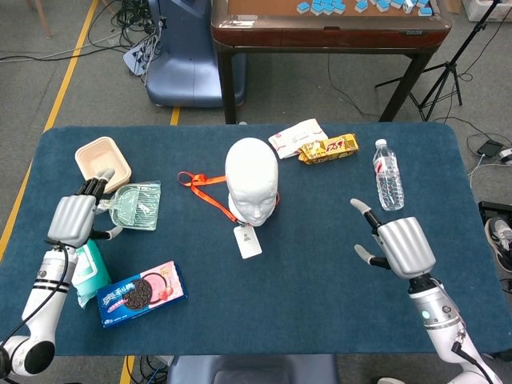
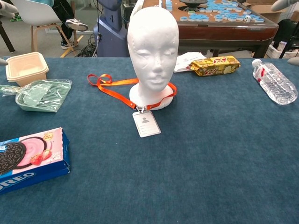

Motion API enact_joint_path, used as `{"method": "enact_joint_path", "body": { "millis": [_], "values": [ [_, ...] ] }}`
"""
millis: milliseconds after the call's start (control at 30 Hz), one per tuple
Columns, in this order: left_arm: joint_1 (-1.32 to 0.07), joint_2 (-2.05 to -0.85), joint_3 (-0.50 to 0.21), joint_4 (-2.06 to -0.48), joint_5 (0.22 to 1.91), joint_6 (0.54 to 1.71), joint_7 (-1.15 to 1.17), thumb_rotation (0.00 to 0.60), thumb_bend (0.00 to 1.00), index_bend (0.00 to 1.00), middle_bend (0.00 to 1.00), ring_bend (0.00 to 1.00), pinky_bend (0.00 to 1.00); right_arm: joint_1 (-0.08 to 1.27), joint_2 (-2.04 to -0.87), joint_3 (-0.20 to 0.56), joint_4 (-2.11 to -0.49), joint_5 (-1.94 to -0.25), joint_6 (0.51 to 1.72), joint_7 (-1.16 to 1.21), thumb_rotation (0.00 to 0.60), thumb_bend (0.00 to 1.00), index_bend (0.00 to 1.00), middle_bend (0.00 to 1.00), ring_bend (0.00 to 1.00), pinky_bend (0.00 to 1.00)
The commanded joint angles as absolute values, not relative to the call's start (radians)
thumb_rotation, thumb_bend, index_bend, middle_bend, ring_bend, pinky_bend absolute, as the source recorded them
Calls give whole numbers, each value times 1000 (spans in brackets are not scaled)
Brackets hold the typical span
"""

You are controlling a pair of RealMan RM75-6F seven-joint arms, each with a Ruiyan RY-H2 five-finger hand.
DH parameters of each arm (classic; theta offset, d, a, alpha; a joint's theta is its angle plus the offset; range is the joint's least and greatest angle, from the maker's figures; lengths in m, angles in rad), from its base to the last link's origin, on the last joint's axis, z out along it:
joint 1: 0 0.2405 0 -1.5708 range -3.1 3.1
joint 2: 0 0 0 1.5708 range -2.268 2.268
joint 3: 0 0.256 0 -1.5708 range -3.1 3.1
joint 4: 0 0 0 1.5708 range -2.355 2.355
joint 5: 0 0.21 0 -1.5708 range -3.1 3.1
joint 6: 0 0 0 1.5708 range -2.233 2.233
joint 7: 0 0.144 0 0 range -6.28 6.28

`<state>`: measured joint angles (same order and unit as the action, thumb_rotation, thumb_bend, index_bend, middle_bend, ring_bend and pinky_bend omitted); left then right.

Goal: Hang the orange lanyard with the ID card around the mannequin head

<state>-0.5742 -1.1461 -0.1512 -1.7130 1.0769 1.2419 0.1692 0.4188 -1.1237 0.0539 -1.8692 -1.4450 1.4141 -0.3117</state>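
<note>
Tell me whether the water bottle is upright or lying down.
Lying down: the water bottle rests on its side on the blue table, cap pointing toward the far edge.

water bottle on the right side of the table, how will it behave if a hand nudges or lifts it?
The water bottle lies on its side and looks round, so a sideways nudge would probably roll it. It looks like clear, thin plastic, likely to dent under a firm grip and perhaps slip. How full it is I cannot tell, so its weight is uncertain.

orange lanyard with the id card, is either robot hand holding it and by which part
Nothing is held. The orange lanyard lies around the white foam mannequin head, and both the left robot hand and the right robot hand are open and apart from it.
</note>
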Motion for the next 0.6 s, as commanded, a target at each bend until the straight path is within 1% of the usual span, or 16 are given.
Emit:
{"method": "enact_joint_path", "body": {
  "millis": [33,133,233,267,300,367,433,467,600],
  "values": [
    [-547,-1140,-128,-1717,1114,1243,146,600,113,0,112,170,391,414,-1131,44,-1859,-1452,1392,-313,600,277,178,931,1000,1000],
    [-529,-1145,-111,-1723,1166,1246,117,600,115,31,167,219,391,405,-1144,38,-1848,-1463,1385,-307,600,284,178,931,1000,1000],
    [-518,-1161,-84,-1713,1262,1249,72,600,167,119,297,332,425,391,-1155,34,-1835,-1473,1393,-321,600,284,178,931,1000,1000],
    [-518,-1167,-76,-1706,1289,1246,60,600,193,154,351,371,459,386,-1158,34,-1832,-1475,1397,-324,600,284,178,931,1000,1000],
    [-519,-1173,-71,-1700,1311,1240,51,600,207,174,383,396,484,382,-1161,34,-1832,-1476,1399,-325,600,284,178,931,1000,1000],
    [-534,-1186,-61,-1684,1361,1212,20,600,254,216,468,482,564,374,-1163,36,-1832,-1480,1404,-327,600,284,178,931,1000,1000],
    [-562,-1190,-53,-1675,1398,1161,0,600,297,245,544,539,618,365,-1165,37,-1833,-1488,1413,-334,600,285,178,931,1000,1000],
    [-577,-1190,-50,-1671,1417,1136,-10,600,308,255,569,557,638,361,-1166,37,-1833,-1491,1417,-340,600,284,178,931,1000,1000],
    [-645,-1206,-48,-1655,1476,1035,-41,600,360,281,701,688,767,342,-1170,35,-1838,-1496,1428,-362,600,285,178,927,999,1000]
  ]
}}
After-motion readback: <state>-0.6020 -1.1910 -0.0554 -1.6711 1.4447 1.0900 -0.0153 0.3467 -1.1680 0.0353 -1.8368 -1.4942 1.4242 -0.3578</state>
